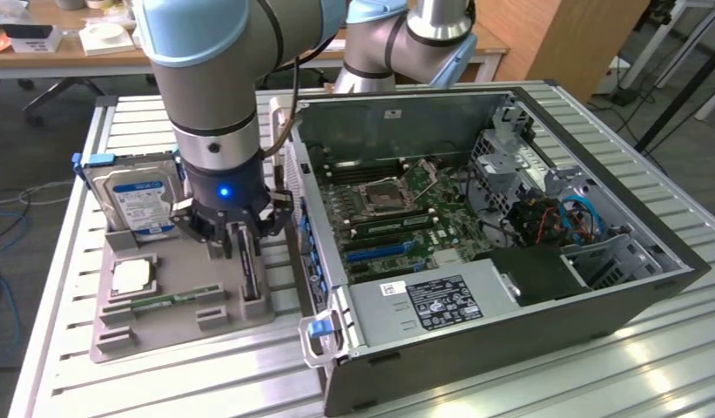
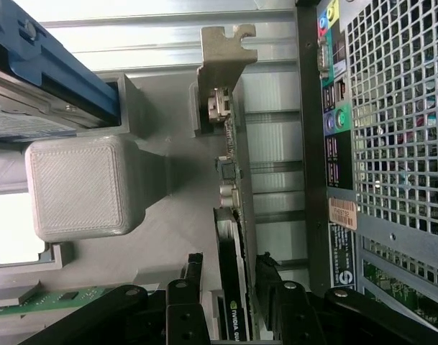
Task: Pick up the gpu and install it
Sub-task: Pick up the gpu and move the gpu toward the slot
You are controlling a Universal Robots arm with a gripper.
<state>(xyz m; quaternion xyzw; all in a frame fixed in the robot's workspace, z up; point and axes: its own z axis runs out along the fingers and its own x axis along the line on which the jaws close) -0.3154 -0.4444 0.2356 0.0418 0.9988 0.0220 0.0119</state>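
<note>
The computer case (image 1: 520, 340) lies open on the bench (image 1: 124, 383), with its dark corner nearest in the exterior view. On the exterior view's left of the case, just beside its outer wall, sits a grey tray (image 1: 159, 335). A narrow gap divides the two, so there is little side room there. Above the tray the room is taken by the arm (image 1: 218, 87).

The gpu (image 1: 248, 283) stands on its long edge in a slot of this tray, on the side nearest to the case. The pincer (image 1: 241, 248) stands astride the card from above. It is just around the card and does not press it.

The wrist view looks along the card's thin top edge: a dark board with a black cover, and a pale metal bracket (image 2: 222, 65) with a hooked end. Beside it is the case's rear panel (image 2: 334, 144) with coloured ports and a mesh (image 2: 398, 108).

The exterior view gives the inside of the case, where a blue slot (image 1: 381, 251) on the board stands free. Farther from the case, the tray holds a green memory stick (image 1: 172, 300) and an upright hard drive (image 1: 131, 196).
</note>
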